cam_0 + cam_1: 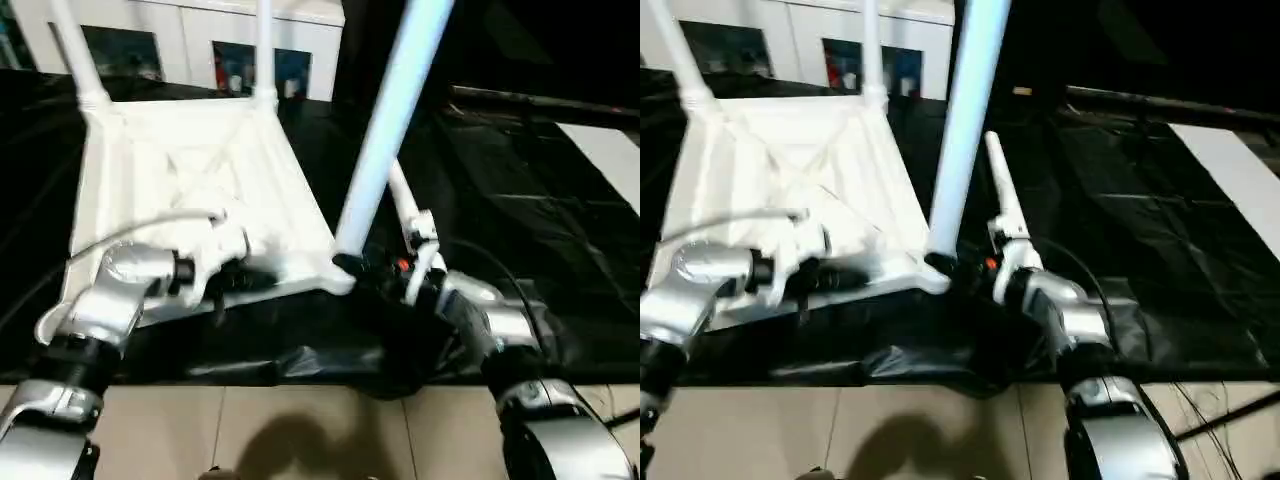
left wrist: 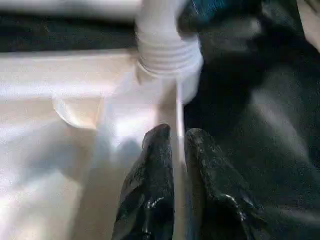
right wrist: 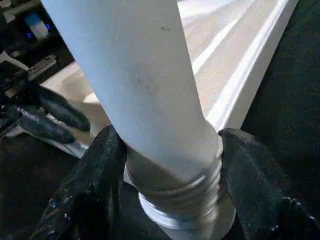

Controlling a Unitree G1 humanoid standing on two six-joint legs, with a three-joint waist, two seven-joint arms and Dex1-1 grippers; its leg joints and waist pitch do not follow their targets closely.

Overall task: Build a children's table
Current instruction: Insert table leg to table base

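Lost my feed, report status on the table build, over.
Right gripper shut on third leg at near corner socket. Left gripper pinching tabletop rim. Two far legs standing. Nothing in the way.

Leg (image 1: pixel 385 125) top — cropped; threading perhaps blurred

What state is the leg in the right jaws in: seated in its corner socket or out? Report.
Partly in. The leg leans away from the tabletop, threads exposed above the socket. The right gripper clamps it.
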